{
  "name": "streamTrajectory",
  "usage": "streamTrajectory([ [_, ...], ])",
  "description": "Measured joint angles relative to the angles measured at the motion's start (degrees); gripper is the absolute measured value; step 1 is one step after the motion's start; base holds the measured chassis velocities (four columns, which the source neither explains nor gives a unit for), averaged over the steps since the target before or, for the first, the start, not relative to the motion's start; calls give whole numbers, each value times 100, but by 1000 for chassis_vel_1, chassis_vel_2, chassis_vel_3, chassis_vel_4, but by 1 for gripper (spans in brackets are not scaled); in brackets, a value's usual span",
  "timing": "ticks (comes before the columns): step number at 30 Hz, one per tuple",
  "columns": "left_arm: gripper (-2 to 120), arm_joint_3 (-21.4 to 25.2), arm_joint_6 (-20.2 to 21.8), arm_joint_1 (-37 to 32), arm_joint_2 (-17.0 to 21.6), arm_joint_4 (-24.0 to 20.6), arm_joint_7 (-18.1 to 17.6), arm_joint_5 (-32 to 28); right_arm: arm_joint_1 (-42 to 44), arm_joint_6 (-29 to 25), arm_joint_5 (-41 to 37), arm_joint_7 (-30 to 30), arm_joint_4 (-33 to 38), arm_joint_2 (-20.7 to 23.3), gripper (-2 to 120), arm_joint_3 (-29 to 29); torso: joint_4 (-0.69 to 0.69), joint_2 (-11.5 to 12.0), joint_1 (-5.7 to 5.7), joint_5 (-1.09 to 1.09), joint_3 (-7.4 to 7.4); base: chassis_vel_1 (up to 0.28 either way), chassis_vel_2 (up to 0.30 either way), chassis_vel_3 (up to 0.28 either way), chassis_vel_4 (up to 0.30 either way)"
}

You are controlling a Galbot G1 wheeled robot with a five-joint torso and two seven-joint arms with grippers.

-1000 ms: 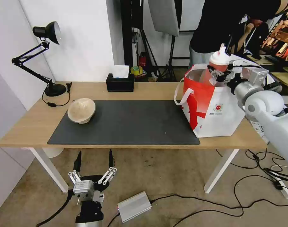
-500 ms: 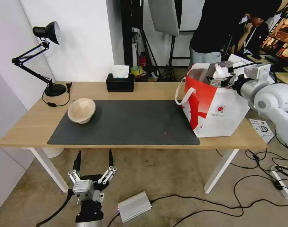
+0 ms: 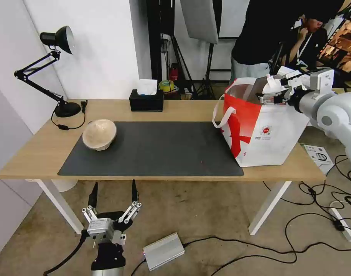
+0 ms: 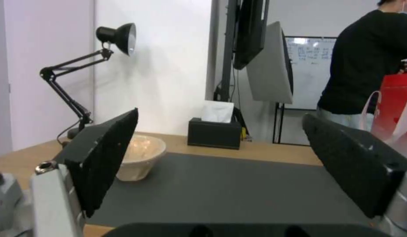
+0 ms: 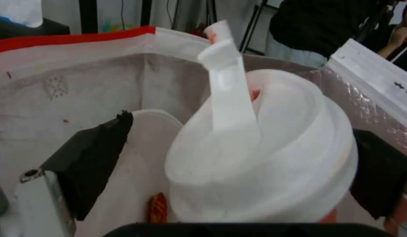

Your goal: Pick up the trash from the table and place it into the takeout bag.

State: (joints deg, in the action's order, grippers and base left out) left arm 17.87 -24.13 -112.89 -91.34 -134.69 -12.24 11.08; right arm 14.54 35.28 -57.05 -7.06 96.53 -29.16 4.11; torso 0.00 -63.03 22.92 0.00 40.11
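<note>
Your right end effector (image 3: pixel 273 92) has opened at takeout bag (image 3: pixel 259 130) mouth since a second ago, fingers apart around red cup (image 5: pixel 260 154). Tan bowl (image 3: pixel 99 134) unmoved, table (image 3: pixel 175 111) 9 o'clock. Left end effector (image 3: pixel 112 197) parked, spread wide.

Head view: high, looking forward and down across the whole table (image 3: pixel 175 111). Left wrist view: low at the table's near edge, facing level over the dark grey mat (image 4: pixel 238 191); both show the tan domed paper bowl (image 3: pixel 99 134) and black desk lamp (image 3: pixel 48 69). Right wrist view: close, looking down into the takeout bag (image 5: pixel 80 69).
</note>
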Motion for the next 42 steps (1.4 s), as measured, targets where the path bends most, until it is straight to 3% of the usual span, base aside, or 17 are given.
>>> streamTrajectory([
  [18,100,1,3,69,3,32,-20,-42,-839,362,-20,112,-174,-43,100,771,0,0,0,-1,0,0,0,0,0],
  [42,100,-32,11,53,0,52,-27,-31,-1046,446,-18,67,-241,-75,100,927,0,0,0,-1,0,0,0,0,0],
])
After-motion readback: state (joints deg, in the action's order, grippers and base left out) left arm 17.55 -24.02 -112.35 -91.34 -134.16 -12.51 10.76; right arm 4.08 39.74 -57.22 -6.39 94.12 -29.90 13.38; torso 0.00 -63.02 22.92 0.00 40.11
